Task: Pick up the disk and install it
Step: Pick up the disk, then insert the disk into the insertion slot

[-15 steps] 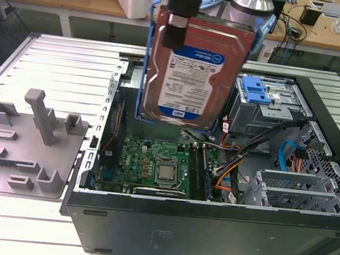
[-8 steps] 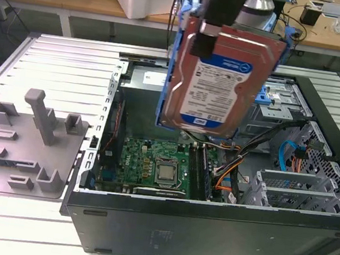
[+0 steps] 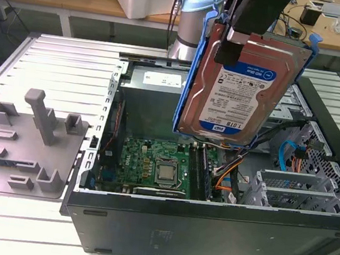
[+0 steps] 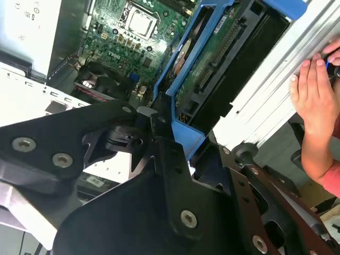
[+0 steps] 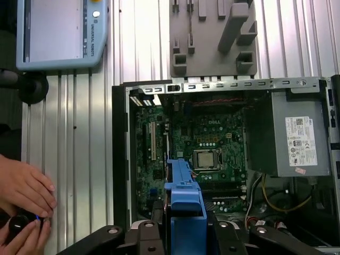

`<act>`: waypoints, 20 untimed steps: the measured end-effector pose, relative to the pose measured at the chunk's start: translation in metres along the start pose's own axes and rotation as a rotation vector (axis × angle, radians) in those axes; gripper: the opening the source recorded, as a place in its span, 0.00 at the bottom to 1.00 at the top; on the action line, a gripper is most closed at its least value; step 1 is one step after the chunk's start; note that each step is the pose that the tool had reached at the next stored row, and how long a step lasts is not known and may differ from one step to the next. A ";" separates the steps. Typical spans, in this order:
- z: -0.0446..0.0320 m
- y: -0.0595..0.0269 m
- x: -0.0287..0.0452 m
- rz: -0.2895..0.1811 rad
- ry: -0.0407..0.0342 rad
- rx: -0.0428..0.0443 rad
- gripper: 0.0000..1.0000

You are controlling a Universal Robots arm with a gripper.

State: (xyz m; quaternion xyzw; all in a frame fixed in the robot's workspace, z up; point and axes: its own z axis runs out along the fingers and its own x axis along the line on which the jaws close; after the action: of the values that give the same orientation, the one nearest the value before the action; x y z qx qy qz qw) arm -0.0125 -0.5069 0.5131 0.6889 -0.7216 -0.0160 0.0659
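The disk [image 3: 245, 87] is held tilted in the air above the open computer case [image 3: 205, 234], over the motherboard [image 3: 152, 163]. The hand [image 3: 234, 43] is pinched on the upper edge of the disk, at its blue bracket [image 5: 183, 212].

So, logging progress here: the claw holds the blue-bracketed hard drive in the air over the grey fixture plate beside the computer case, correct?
Not over the plate. The claw holds the blue-bracketed hard drive in the air over the open computer case, as the exterior view shows.
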 end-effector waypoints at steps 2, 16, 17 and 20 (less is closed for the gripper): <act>0.0000 -0.0002 0.0000 0.000 -0.0001 0.0000 0.37; 0.0000 -0.0005 0.0000 0.000 -0.0001 0.0000 0.37; 0.0000 -0.0005 0.0000 0.000 -0.0001 0.0000 0.37; 0.0000 -0.0006 0.0000 0.000 0.0000 0.0000 0.37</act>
State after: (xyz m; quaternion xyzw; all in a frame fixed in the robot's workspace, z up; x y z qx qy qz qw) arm -0.0120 -0.5069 0.5131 0.6889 -0.7216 -0.0161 0.0659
